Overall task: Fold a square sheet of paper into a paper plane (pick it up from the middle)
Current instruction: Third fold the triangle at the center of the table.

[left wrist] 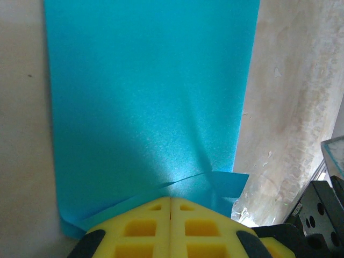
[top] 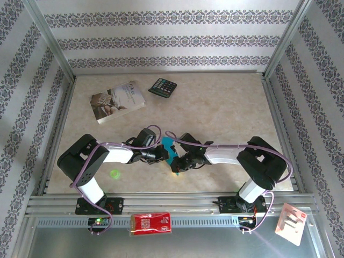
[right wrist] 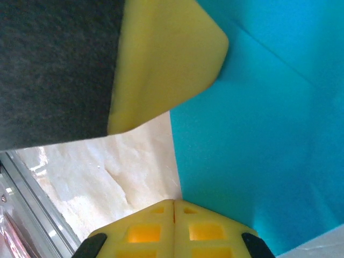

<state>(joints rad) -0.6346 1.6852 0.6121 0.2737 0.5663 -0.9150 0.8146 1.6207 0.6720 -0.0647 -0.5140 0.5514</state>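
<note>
Left gripper (left wrist: 171, 200) is clamped on the square sheet of paper (left wrist: 150, 97) by the table's (top: 215, 107) near edge. Right gripper (right wrist: 173, 202) is pressed shut at its side.

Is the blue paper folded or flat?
Folded: the blue paper shows a doubled edge and creases where the shut left tool pinches it.

The square sheet of paper (left wrist: 150, 107) is plain matte turquoise-blue, with no print. The left claw (left wrist: 171, 200) and the right claw (right wrist: 173, 202) both have yellow fingers with black trim. The desk (top: 226, 107) is pale beige with cream marbling. At ten o'clock the book (top: 117, 101) is pale with a greyish printed cover. At eleven the calculator (top: 163, 87) is black. At six the packet (top: 152, 223) is red. The walls (top: 172, 40) are white, banded with dark grey floral ornament.
</note>
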